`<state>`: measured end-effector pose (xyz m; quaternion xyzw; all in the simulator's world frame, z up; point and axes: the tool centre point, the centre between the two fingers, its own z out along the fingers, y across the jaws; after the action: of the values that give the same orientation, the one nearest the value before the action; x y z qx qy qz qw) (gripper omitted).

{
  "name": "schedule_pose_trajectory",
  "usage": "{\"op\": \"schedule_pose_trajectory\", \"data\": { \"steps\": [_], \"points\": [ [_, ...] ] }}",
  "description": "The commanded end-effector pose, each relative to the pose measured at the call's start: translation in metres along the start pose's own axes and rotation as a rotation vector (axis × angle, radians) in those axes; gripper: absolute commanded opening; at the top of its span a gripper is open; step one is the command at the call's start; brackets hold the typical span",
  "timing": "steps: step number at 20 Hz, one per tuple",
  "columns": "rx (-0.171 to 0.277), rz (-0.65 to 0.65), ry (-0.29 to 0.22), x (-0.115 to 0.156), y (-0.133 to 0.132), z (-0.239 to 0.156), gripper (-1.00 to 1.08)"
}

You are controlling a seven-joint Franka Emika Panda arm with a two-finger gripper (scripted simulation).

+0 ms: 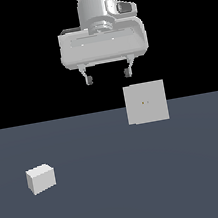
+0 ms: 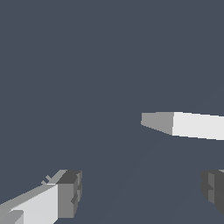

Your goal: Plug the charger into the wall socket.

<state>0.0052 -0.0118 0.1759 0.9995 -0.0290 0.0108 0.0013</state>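
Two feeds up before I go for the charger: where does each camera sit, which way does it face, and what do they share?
Exterior view: off the arm, low and level, facing the upright wall socket; the charger lies on the floor at its left; the tool hangs open above, empty.
Wrist view: on the wrist, looking down past the tool fingers at the floor.
Shared: the open tool, the floor, and probably the wall socket, seen edge-on in the wrist view.

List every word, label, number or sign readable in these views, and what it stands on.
None can be read. The charger is plain, the wall socket shows only two tiny dots at its centre, and the tool carries no lettering.
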Motion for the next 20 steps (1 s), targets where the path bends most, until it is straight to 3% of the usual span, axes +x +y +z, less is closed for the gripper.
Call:
{"op": "schedule_pose_trajectory", "data": {
  "steps": [1,10,20],
  "points": [
    [0.0,0.0,0.0,0.0,0.0,0.0,1.0],
    [0.006,-0.085,0.009,-0.006,-0.017,0.011,1.0],
    [0.027,-0.375,0.041,-0.037,-0.07,0.048,1.0]
  ]
}}
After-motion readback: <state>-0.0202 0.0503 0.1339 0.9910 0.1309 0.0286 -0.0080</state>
